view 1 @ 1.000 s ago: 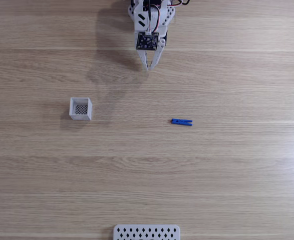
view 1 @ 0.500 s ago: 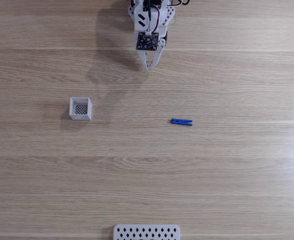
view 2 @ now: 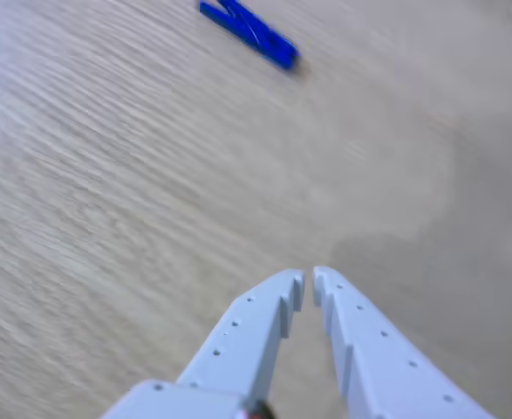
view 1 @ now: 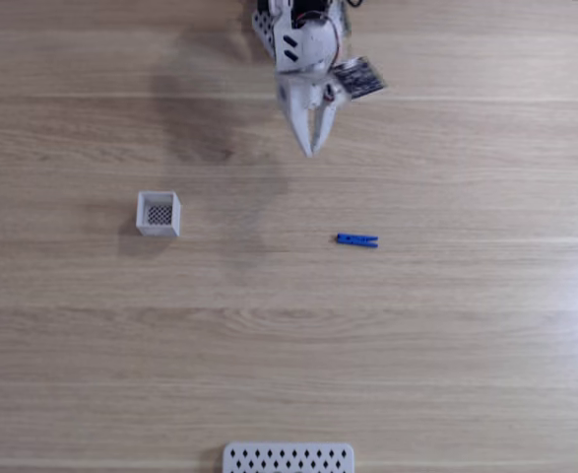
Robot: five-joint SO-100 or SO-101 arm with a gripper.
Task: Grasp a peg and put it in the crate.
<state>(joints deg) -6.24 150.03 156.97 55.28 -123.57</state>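
Fixed view: the pincer (view 1: 311, 150) hangs near the top edge of the tabletop (view 1: 446, 335), its fingers drawn together and holding nothing. The peg (view 1: 356, 239) lies flat below it and slightly to the right, well apart, long axis running left to right. The crate (view 1: 159, 214) stands upright far to the left, empty.

Other view: the closed pincer (view 2: 308, 278) points up the picture; the peg (view 2: 248, 33) lies ahead and a little left, set obliquely across the line of approach. The coming reach probably needs the fingers parted first.
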